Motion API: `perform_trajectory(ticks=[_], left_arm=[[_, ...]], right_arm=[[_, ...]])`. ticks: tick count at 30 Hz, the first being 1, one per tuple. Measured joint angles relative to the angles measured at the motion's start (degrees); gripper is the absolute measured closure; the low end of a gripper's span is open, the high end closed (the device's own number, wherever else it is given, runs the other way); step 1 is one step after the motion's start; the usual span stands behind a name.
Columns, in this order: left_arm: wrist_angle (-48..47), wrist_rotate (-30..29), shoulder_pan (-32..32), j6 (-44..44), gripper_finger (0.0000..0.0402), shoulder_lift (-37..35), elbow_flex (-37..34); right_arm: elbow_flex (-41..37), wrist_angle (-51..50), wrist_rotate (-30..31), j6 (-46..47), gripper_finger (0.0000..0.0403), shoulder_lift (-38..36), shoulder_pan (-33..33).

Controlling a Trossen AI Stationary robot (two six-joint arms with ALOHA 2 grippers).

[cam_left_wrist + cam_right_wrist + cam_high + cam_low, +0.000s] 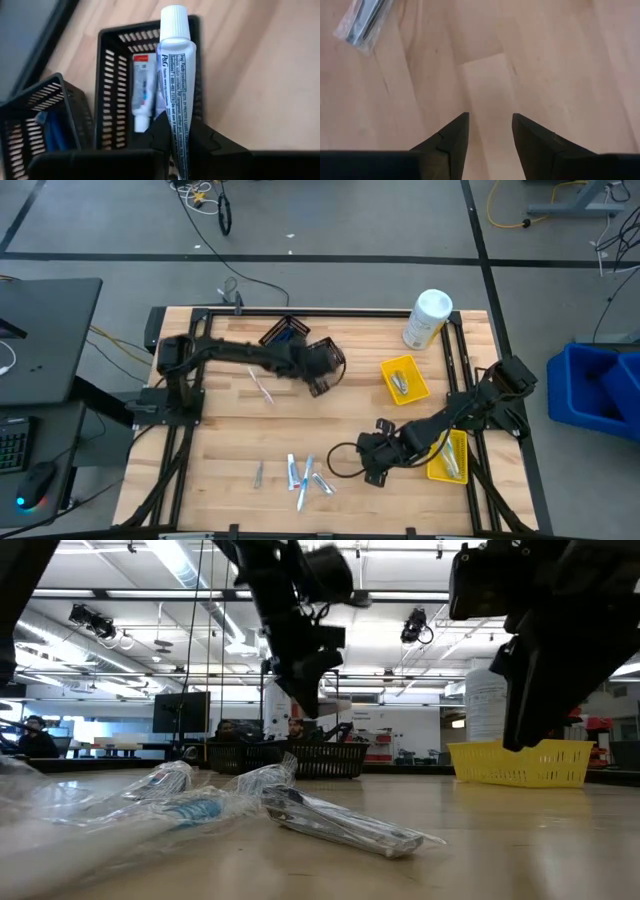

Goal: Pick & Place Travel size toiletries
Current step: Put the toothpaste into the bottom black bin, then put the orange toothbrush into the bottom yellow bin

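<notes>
My left gripper (178,131) hovers above a black mesh basket (112,90), shut on a white mini toothpaste tube (176,75). Another tube (142,95) lies inside that basket. In the high view this gripper (322,368) is at the table's middle, toward the far side. My right gripper (490,120) is open over bare wood near the right front (372,462), touching nothing. Several wrapped toiletries (303,475) lie flat on the table near the front edge, left of the right gripper. One thin toothbrush (262,385) lies under the left arm. My left gripper pinches the toothpaste tube by its flat tail end (179,142) between the two fingers. The fingers come from above, pointing down, and cross the tube. The tube is lifted clear and its white cap (174,22) points out sideways above the basket.
A second black mesh basket (285,332) stands at the far edge and holds something blue (49,131). Two yellow bins (405,378) (450,456) sit on the right side. A big white canister (428,318) lies at the far right. A wrapped item (362,22) is ahead of the right gripper.
</notes>
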Motion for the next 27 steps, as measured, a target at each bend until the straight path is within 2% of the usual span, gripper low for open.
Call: perform_trajectory(ticks=[4,7,13,16,20,27], left_arm=[[3.66,8.30,5.87,2.69,0.0360,2.05,-0.04],[4.36,10.14,8.85,3.93,0.0360,3.74,-0.05],[0.37,10.97,12.07,3.49,0.0360,5.00,-0.14],[2.49,11.43,12.61,4.20,0.0352,6.01,0.04],[2.63,13.58,12.80,5.38,0.0325,7.28,-0.08],[1.56,9.94,10.98,5.57,0.0280,6.75,-0.06]], right_arm=[[0.00,0.33,2.72,-0.03,0.0235,0.00,0.53],[0.00,1.05,3.96,-0.04,0.0227,0.00,0.53],[-0.12,1.53,4.34,-0.31,0.0213,0.00,0.37],[-0.36,1.85,4.34,-0.46,0.0206,0.02,0.04],[-0.52,2.79,4.34,-0.48,0.0199,0.02,-0.41],[-0.55,3.21,4.30,-0.72,0.0181,0.02,-1.30]])
